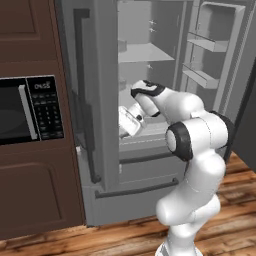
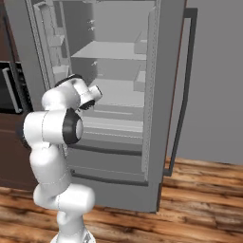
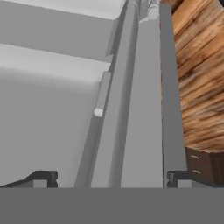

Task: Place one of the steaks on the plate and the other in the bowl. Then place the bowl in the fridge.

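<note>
The fridge (image 1: 100, 75) stands in front of me, its right door (image 1: 215, 45) swung wide and its left door open. My gripper (image 1: 125, 122) is at the mouth of the open compartment, level with a lower shelf (image 2: 114, 126), and points toward the left door's inner side. In the hand view its two dark fingertips (image 3: 43, 178) stand far apart with nothing between them, so the gripper (image 3: 110, 179) is open. That view looks along the door edge (image 3: 131, 109). The steaks, the plate and the bowl are out of view.
A black-fronted microwave (image 1: 25, 110) sits in dark wood cabinets left of the fridge. The left door carries a long dark handle (image 1: 82, 100), and lower drawers (image 1: 140, 175) lie below the compartment. Wooden floor (image 2: 190, 209) runs in front. A grey wall (image 2: 218, 71) is on the right.
</note>
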Available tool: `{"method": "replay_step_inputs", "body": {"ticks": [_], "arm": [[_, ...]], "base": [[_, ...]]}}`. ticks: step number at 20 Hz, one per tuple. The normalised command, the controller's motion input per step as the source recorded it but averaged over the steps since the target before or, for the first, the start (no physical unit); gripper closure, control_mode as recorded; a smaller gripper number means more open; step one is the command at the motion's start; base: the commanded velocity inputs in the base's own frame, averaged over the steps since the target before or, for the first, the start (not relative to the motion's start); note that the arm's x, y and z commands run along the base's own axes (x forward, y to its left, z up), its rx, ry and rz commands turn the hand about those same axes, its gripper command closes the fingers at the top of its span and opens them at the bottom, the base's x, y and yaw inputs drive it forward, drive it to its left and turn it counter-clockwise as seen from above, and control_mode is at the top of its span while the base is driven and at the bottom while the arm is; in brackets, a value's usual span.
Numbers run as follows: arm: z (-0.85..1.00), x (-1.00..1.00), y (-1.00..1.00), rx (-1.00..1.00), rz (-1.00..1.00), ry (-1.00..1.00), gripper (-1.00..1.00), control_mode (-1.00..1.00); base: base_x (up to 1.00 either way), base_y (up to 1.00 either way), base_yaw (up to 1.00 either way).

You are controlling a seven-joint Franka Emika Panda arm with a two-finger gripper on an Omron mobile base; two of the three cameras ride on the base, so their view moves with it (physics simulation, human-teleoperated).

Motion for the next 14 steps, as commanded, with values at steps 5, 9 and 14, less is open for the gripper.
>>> {"method": "replay_step_inputs", "body": {"ticks": [5, 9, 14], "arm": [[0.00, -0.42, 1.00, -0.04, -0.44, 0.00, -1.00, -1.00], [0.00, 0.01, 0.91, -0.08, -0.32, 0.00, -1.00, -1.00], [0.00, 0.00, 0.14, -0.16, -0.10, 0.12, -1.00, -1.00]], "base": [[0.00, 0.00, 0.00], [0.00, 0.00, 0.00], [0.00, 0.00, 0.00]]}}
